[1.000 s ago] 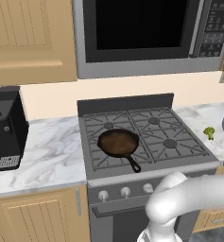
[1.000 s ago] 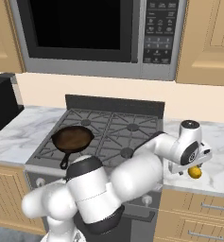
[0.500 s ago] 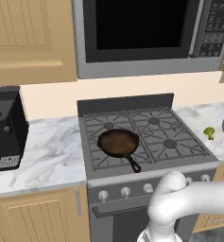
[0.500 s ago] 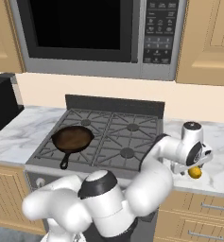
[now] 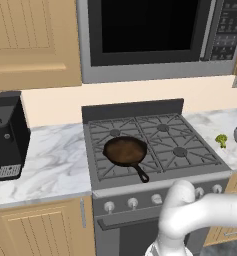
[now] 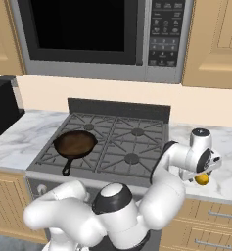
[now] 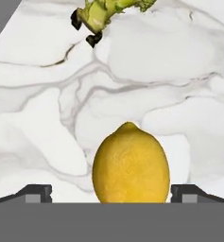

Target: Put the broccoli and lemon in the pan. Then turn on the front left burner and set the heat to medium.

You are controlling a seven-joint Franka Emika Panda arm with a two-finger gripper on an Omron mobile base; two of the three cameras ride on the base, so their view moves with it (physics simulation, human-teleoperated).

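Hand view: lemon on the marble worktop, right of centre between the two fingertips of the hand, spread wide apart with nothing clamped. Probably firm, light, smooth and rounded, so likely to slip; best taken across the widest middle. Broccoli further ahead, well apart. Pan on the stove, far to the left.

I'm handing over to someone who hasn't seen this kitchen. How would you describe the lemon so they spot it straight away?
Find the stove under the microwave, then look at the marble counter to its right. The lemon lies near that counter's front edge, just under the open gripper. It is smooth, yellow and oval, unlike the bumpy green broccoli further back.
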